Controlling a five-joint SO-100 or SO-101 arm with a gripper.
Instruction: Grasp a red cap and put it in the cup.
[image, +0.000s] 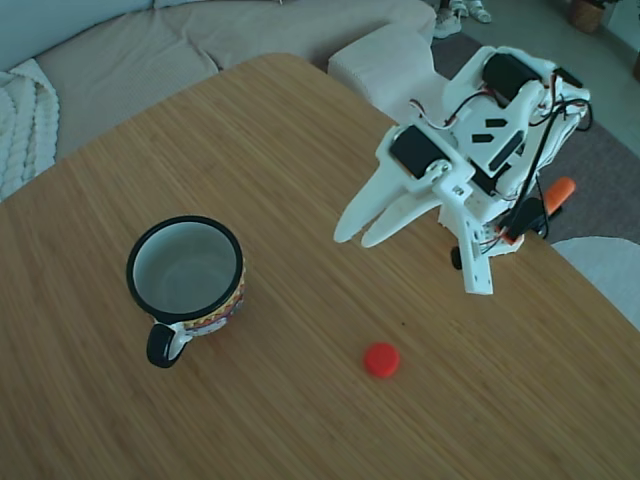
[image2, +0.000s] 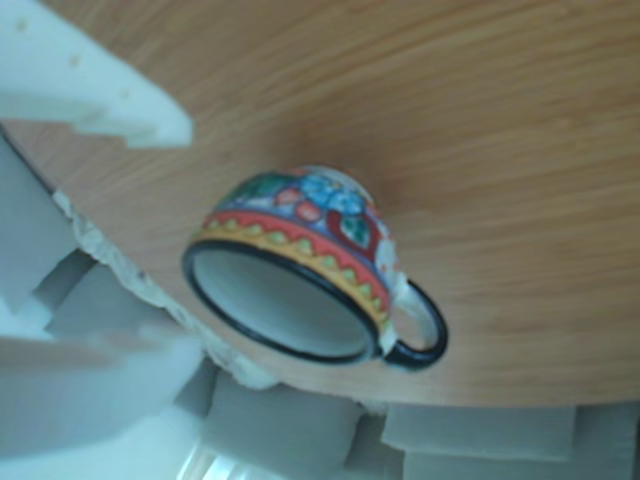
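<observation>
Fixed view: wooden tabletop (image: 300, 150) w/ enamel mug (image: 187, 285) as landmark. Mug stands upright, mouth up, black rim, black handle toward the bottom edge of the view, patterned band just below its rim, inside looks empty. Red cap (image: 381, 359) lies flat on the bare wood, right of the mug and a bit nearer the bottom edge, well apart from it, nothing touching it.

White SO-100 arm (image: 500, 110) sits right of the mug, farther off than the cap, near the tabletop edge. Jaws (image: 356, 235) point down-left toward the mug, partly open w/ a clear gap between the tips, nothing held; they hang above the wood, clear of the cap and apart from the mug. Orange piece (image: 550, 197) on the arm's far side.

Other view: pic upside down, mug (image2: 315, 275) shows rim, handle and colourful band; white jaw part (image2: 90, 90) at top left. Cap not seen here.

Beige sofa (image: 150, 50) beyond the tabletop, behind the mug.
</observation>
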